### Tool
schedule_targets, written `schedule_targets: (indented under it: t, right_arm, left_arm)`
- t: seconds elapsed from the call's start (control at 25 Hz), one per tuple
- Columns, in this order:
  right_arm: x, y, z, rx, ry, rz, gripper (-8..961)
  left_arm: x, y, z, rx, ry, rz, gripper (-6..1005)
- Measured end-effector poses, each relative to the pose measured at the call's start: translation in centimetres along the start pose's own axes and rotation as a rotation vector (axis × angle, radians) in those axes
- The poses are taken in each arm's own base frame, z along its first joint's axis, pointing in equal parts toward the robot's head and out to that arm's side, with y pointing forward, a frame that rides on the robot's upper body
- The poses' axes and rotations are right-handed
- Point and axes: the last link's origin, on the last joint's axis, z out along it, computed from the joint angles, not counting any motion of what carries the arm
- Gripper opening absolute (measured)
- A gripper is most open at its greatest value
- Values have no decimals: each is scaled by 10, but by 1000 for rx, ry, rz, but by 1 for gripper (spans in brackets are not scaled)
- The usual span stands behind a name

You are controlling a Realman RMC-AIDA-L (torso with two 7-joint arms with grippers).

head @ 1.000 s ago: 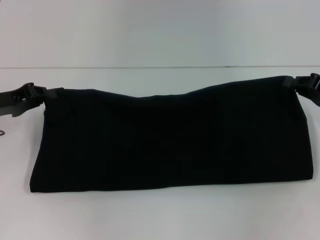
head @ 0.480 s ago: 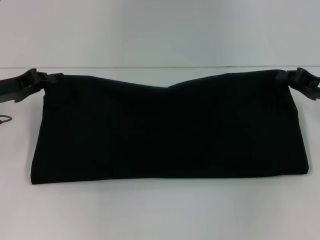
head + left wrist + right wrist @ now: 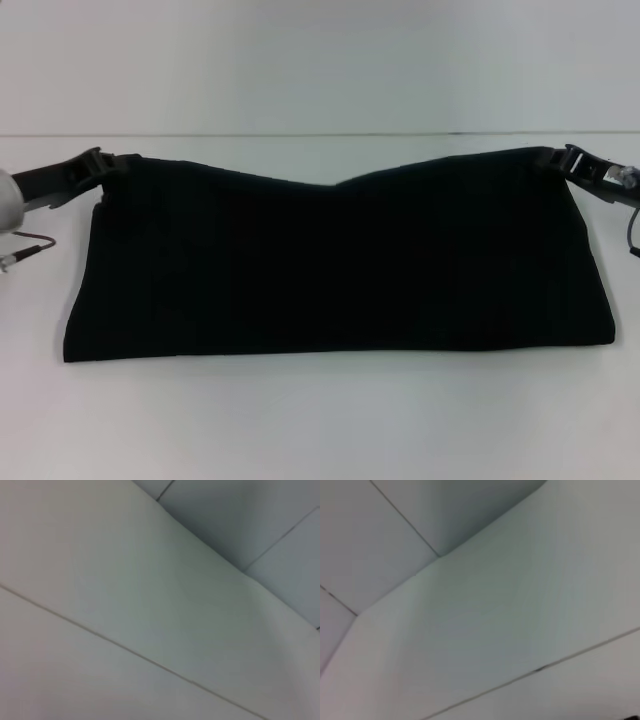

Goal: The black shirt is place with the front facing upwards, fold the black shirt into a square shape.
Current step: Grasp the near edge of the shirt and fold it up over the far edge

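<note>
Shirt folded to a band, square not yet made

Head view: black shirt (image 3: 335, 265) lies across the white table (image 3: 320, 420) as a wide band. Left gripper (image 3: 97, 165) and right gripper (image 3: 563, 160) each pinch a far corner; the cross-folds probably remain.

Wrist views: pale surfaces only; no shirt.

Shirt (image 3: 340, 260) plain black, no print visible. Table (image 3: 320, 420) white. Grippers, left (image 3: 100, 165) and right (image 3: 572, 160), black.
</note>
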Motion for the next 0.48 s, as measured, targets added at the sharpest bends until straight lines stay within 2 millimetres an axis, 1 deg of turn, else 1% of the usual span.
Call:
schedule_targets:
  t: [0.16, 0.36, 0.48]
  right_arm:
    - [4, -2, 4, 42, -21, -15, 46]
    - [4, 0, 6, 33, -55, -79, 67]
    - [5, 0, 6, 30, -61, -94, 180]
  left_arm:
    - [-6, 0, 9, 41, 21, -6, 149]
    - [-11, 1, 15, 70, 60, -15, 169]
    - [-14, 3, 18, 69, 69, -18, 180]
